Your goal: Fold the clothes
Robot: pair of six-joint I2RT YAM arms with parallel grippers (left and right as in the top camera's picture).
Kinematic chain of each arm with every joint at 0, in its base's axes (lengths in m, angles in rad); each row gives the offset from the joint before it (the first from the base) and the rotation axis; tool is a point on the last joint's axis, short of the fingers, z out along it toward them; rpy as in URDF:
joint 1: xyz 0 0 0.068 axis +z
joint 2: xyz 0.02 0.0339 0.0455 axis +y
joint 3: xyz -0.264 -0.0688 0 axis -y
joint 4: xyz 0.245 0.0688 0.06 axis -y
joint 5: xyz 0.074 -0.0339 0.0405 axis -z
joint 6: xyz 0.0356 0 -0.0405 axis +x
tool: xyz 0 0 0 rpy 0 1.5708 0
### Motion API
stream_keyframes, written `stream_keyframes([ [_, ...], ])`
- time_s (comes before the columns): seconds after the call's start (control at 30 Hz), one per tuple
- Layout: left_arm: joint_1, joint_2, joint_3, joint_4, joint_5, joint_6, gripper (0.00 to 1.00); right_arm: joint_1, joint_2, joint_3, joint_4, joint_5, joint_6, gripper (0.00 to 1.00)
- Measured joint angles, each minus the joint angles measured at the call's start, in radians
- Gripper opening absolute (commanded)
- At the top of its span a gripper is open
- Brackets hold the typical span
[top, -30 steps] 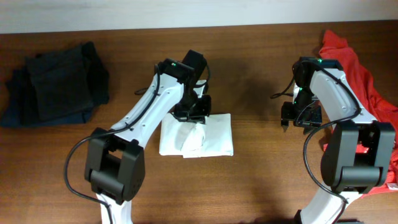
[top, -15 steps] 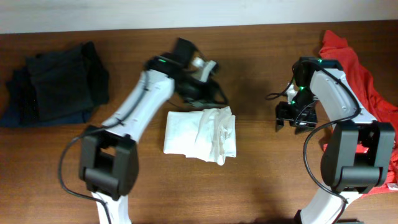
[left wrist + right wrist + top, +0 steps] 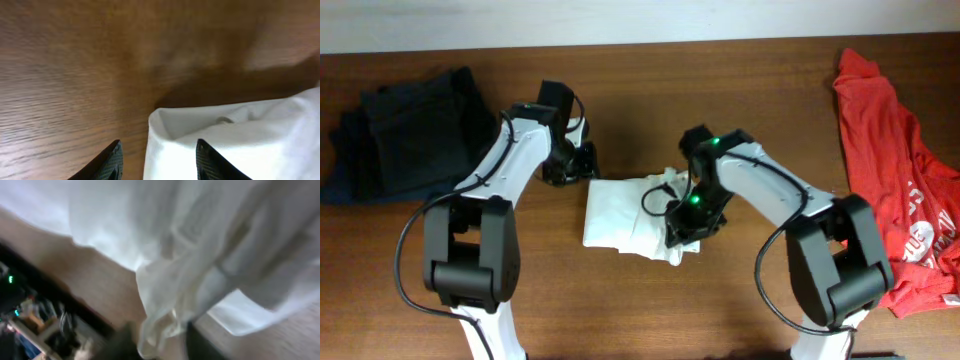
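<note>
The white T-shirt (image 3: 632,212) lies roughly folded and rumpled in the middle of the wooden table (image 3: 770,90), its right side bunched into loose creases. The right gripper (image 3: 682,228) is down on that bunched right edge. In the right wrist view a fold of the white cloth hangs between its two dark fingers (image 3: 125,342), but the picture is so blurred that I cannot tell whether they pinch it or only straddle it. The left gripper (image 3: 570,166) sits low just beside the shirt's upper left corner. In the left wrist view its fingers (image 3: 114,159) are spread apart, with the corner of the shirt lying between them and nothing grasped. The red T-shirt (image 3: 890,170) is spread out at the table's right edge, well apart from both grippers. A pile of dark clothes (image 3: 410,135) rests at the far left.
</note>
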Motion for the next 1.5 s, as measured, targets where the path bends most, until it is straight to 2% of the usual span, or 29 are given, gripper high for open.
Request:
stream_keyframes([
  [0.07,-0.014,0.001,-0.053,0.03,-0.002,0.0,0.47,0.011,0.0,-0.023,0.024,0.029,0.043,0.04],
  [0.23,-0.027,0.001,-0.127,0.038,-0.002,0.0,0.47,-0.003,0.0,-0.047,0.037,0.211,0.127,0.04],
  [0.37,-0.027,-0.011,-0.17,0.044,0.003,0.0,0.47,-0.105,0.0,0.055,-0.013,0.358,0.153,0.04],
  [0.5,-0.027,-0.035,-0.212,0.052,0.007,0.0,0.47,-0.188,0.0,0.102,0.018,0.42,0.145,0.04],
  [0.53,-0.027,-0.038,-0.217,0.052,0.009,0.0,0.47,-0.202,0.0,0.102,0.044,0.444,0.138,0.14],
  [0.57,-0.027,-0.04,-0.22,0.051,0.01,0.0,0.47,-0.207,0.0,0.102,0.054,0.468,0.138,0.2],
  [0.6,-0.027,-0.041,-0.222,0.05,0.01,0.0,0.47,-0.207,0.0,0.102,0.056,0.48,0.134,0.2],
  [0.63,-0.027,-0.041,-0.222,0.048,0.011,0.0,0.47,-0.207,0.0,0.102,0.057,0.502,0.125,0.25],
  [0.77,-0.026,-0.039,-0.215,0.03,0.035,0.019,0.5,-0.214,0.0,0.103,-0.024,0.711,0.209,0.26],
  [0.87,-0.027,-0.013,-0.129,0.027,0.044,0.088,0.64,-0.247,-0.003,0.122,-0.092,0.76,0.292,0.3],
  [0.97,-0.029,-0.01,0.001,0.129,0.163,0.201,0.74,-0.262,-0.047,0.134,-0.093,0.631,0.284,0.33],
  [1.03,-0.044,-0.008,0.016,0.197,0.275,0.242,0.82,-0.262,-0.063,0.137,-0.097,0.492,0.249,0.35],
  [1.13,-0.091,0.025,0.016,0.251,0.364,0.266,0.85,-0.263,-0.063,0.137,-0.126,0.423,0.229,0.4],
  [1.23,-0.132,0.126,0.016,0.277,0.431,0.27,0.84,-0.293,-0.063,0.137,-0.165,0.397,0.21,0.41],
  [1.27,-0.136,0.159,0.015,0.276,0.466,0.272,0.8,-0.311,-0.063,0.137,-0.177,0.394,0.2,0.41],
  [1.33,-0.142,0.18,0.024,0.275,0.525,0.277,0.59,-0.345,-0.063,0.137,-0.187,0.391,0.182,0.41],
  [1.37,-0.151,0.196,0.027,0.274,0.555,0.28,0.46,-0.361,-0.063,0.137,-0.194,0.391,0.175,0.41],
  [1.43,-0.191,0.231,0.031,0.257,0.621,0.287,0.09,-0.393,-0.063,0.137,-0.195,0.391,0.156,0.41],
  [1.47,-0.213,0.243,0.031,0.246,0.625,0.285,0.01,-0.405,-0.063,0.137,-0.196,0.391,0.152,0.41],
  [1.5,-0.23,0.256,0.031,0.245,0.626,0.286,0.01,-0.415,-0.063,0.137,-0.197,0.391,0.15,0.41],
])
